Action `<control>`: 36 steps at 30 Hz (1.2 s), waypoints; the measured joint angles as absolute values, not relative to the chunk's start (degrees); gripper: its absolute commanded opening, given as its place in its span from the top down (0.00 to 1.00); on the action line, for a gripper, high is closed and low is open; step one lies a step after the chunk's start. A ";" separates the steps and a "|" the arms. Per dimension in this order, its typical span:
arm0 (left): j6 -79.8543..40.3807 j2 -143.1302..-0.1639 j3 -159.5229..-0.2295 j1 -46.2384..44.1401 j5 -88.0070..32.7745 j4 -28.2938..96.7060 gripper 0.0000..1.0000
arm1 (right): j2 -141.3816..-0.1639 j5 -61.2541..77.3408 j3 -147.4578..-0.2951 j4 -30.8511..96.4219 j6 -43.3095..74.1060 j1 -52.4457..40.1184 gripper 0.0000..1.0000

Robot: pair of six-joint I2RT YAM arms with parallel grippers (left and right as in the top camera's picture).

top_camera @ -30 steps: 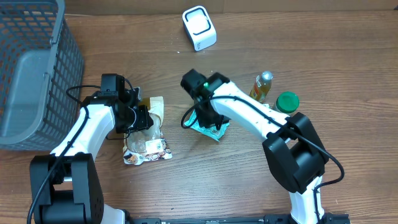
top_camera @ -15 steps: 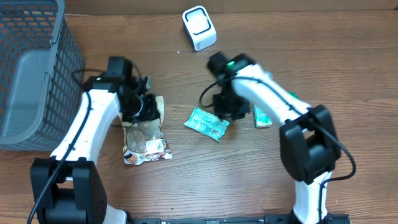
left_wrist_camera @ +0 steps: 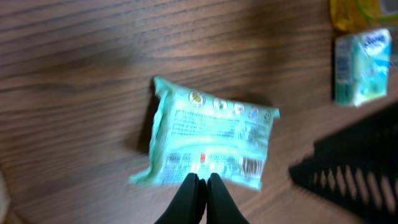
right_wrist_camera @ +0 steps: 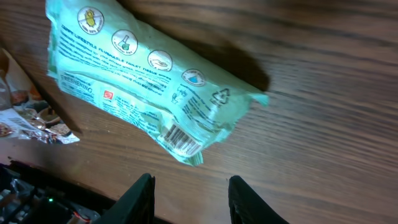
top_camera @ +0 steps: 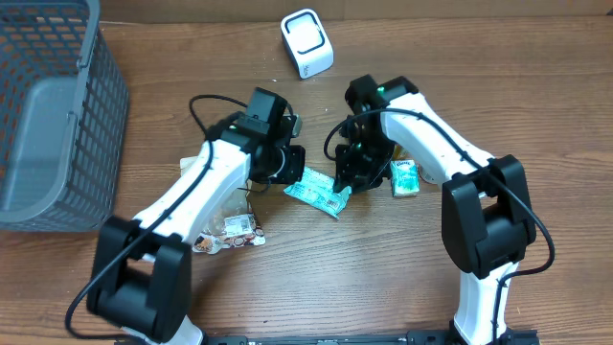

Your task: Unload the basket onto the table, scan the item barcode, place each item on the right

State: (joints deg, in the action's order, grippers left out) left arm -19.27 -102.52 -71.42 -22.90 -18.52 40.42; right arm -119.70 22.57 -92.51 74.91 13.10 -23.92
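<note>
The packet [top_camera: 318, 195] lies flat mid-counter [top_camera: 536, 96], barcode [right_wrist_camera: 182, 138] up, with the scanner [top_camera: 306, 43] at its 12 o'clock. The left pincer should open, grip the end away from the barcode and turn that face toward the scanner. The left pincer [left_wrist_camera: 199, 182], closed with its tips at the packet's edge, has swung over from the snack bag [top_camera: 238, 227] at 9 o'clock, and the right arm has stayed by the packet at 3 o'clock.

On the green packet [right_wrist_camera: 149, 93], just ahead of the right gripper [right_wrist_camera: 189, 183], a barcode [right_wrist_camera: 181, 138], four round pictograms [right_wrist_camera: 160, 60], a recycling triangle [right_wrist_camera: 221, 96] and a small red mark [right_wrist_camera: 107, 95] are seen. Its lines of print cannot be read.
</note>
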 measured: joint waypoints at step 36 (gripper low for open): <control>-22.39 -113.03 -72.47 -24.34 -20.21 35.97 0.96 | -119.57 19.44 -82.30 60.55 23.77 -29.54 0.65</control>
